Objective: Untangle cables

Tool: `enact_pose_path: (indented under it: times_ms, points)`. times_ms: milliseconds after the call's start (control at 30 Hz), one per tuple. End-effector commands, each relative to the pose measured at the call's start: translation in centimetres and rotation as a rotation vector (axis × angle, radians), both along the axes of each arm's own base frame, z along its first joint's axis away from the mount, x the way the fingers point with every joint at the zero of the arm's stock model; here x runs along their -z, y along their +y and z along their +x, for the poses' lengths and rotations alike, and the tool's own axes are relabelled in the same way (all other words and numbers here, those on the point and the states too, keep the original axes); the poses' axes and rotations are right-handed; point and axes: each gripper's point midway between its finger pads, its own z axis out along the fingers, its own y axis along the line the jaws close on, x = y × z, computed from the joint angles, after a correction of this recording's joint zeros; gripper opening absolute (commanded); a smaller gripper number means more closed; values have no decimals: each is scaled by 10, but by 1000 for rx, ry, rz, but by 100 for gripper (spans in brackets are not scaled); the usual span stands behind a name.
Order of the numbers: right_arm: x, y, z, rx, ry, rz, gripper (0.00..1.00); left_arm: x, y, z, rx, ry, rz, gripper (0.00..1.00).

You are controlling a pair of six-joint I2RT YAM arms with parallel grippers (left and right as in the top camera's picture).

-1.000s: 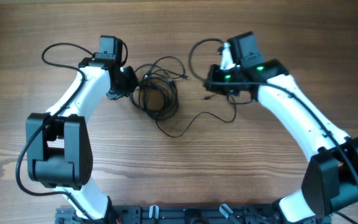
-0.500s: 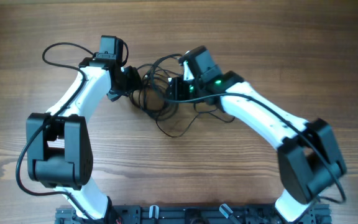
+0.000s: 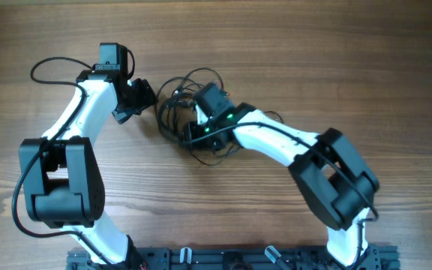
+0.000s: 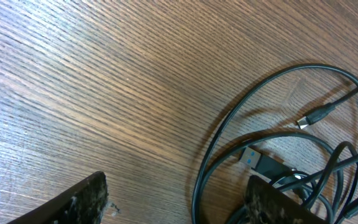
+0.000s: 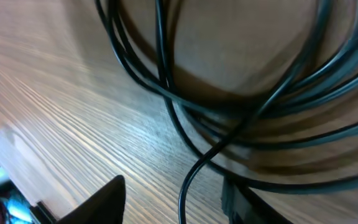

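Observation:
The cables point(image 3: 172, 112) lie in a tangled heap of thin black loops at mid-table. My left gripper point(image 3: 145, 96) stands open just left of the heap. In the left wrist view its jaws point(image 4: 182, 202) are wide apart, with a cable loop point(image 4: 202, 180) lying on the wood between them and a silver-tipped USB plug point(image 4: 260, 160) by the right finger point(image 4: 278, 205). My right gripper point(image 3: 190, 133) hangs low over the heap's middle. Up close in the right wrist view, it point(image 5: 173, 205) is open and a single cable strand point(image 5: 185, 183) runs between the fingers, ungripped.
A small silver-tipped plug point(image 4: 312, 118) lies loose inside the loops. A thicker black wire point(image 3: 47, 67) arcs out from the left arm at the far left. The arms' base rail point(image 3: 238, 259) runs along the near edge. Bare wooden table point(image 3: 351, 60) surrounds the heap.
My right arm swung left from the right side onto the heap, and its jaws opened. The left gripper opened and drew back a little to the left.

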Motion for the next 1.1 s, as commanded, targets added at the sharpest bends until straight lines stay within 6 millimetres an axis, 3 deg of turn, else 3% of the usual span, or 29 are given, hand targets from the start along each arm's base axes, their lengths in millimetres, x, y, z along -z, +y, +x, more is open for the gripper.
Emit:
enact_pose_path:
  times_ms: [0,100,133,267,500,600,800,900,967,1067]
  points:
    - [23,6,-9,36,35,-60,37,0,-1,2,2,0,-1,74]
    - [24,4,-6,39,23,-68,6,0,-1,2,3,-1,-1,77]
    - [21,5,-6,30,30,-53,4,0,-1,1,3,0,-1,80]
    - [-18,8,-3,-40,23,75,4,0,-4,0,60,1,-24,83]
    - [-109,0,20,-97,-240,185,4,-18,-52,1,306,-83,-304,84]
    - [-142,-9,36,-43,-359,193,4,-22,-59,0,320,-89,-345,86]
    - [-166,0,39,-71,-425,275,4,-22,-59,1,320,-92,-344,82]
    - [-190,11,44,-102,-476,387,4,-22,-60,1,324,-92,-344,70]
    - [-199,9,54,-59,-488,416,4,-22,-62,0,328,-91,-344,62]
    - [-202,-8,75,55,-448,426,4,-22,-66,0,337,-90,-345,62]
